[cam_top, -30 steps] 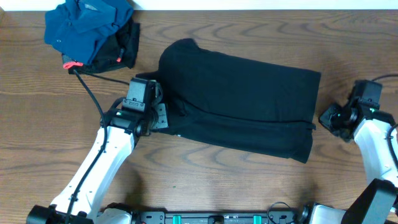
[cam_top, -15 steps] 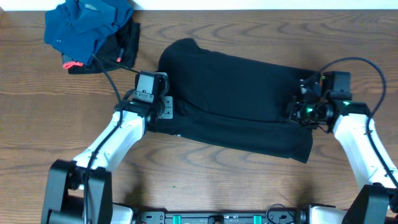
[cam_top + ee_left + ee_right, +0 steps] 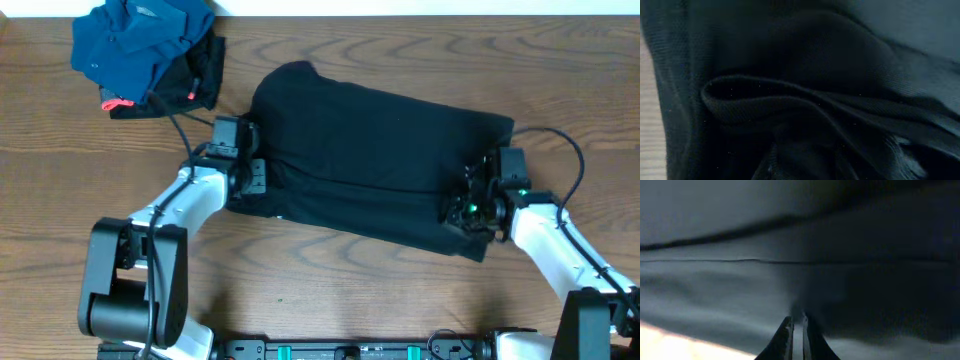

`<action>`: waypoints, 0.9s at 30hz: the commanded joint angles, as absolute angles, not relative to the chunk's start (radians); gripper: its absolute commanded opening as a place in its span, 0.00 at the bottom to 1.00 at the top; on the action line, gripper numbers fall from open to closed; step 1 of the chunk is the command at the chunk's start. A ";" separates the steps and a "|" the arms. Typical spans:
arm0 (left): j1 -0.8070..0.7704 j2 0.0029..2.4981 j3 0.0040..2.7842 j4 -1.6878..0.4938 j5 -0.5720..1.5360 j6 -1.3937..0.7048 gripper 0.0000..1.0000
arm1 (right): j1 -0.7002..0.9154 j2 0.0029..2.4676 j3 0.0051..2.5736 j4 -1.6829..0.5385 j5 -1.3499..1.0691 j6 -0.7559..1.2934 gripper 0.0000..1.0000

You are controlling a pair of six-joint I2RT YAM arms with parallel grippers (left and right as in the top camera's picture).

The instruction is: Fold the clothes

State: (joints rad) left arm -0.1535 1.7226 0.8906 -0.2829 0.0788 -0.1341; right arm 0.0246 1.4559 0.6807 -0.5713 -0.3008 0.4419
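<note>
The clothes (image 3: 370,150), one plain black garment, lie folded across the middle of the table. My left gripper (image 3: 255,178) is at its left edge. In the left wrist view black cloth (image 3: 805,55) fills the frame, and a thick fold (image 3: 765,102) curves across it. My right gripper (image 3: 462,207) rests on the garment's lower right part. In the right wrist view its gripper (image 3: 797,316) shows two fingers almost together, with the empty tips against the dark fabric (image 3: 850,280).
A dark blue garment (image 3: 140,45) is heaped at the back left, over a small black piece with red-pink tags (image 3: 200,85). The left arm's cable (image 3: 170,125) runs past that pile. Bare wooden table (image 3: 380,300) shows in front of the clothes.
The right arm swung in from the table's right edge onto the garment's right part. The left gripper moved down at the left edge and narrowed on the cloth. The garment's lower right corner shifted slightly left.
</note>
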 commanded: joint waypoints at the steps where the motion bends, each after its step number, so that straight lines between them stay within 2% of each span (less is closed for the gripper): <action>1: -0.114 1.739 0.888 -0.316 0.056 -0.136 0.38 | 0.029 1.459 0.623 -0.544 -0.207 0.549 0.09; 6: -0.097 1.739 0.888 -0.392 0.055 -0.159 0.38 | 0.027 1.459 0.588 -0.538 -0.120 0.591 0.11; 12: -0.097 1.739 0.888 -0.498 0.055 -0.292 0.38 | -0.008 1.459 0.587 -0.530 -0.093 0.591 0.12; 22: -0.097 1.739 0.887 -0.696 0.056 -0.509 0.37 | -0.165 1.459 0.590 -0.505 -0.041 0.592 0.11; 27: -0.097 1.738 0.887 -0.702 0.056 -0.513 0.38 | -0.215 1.459 0.616 -0.519 -0.041 0.532 0.11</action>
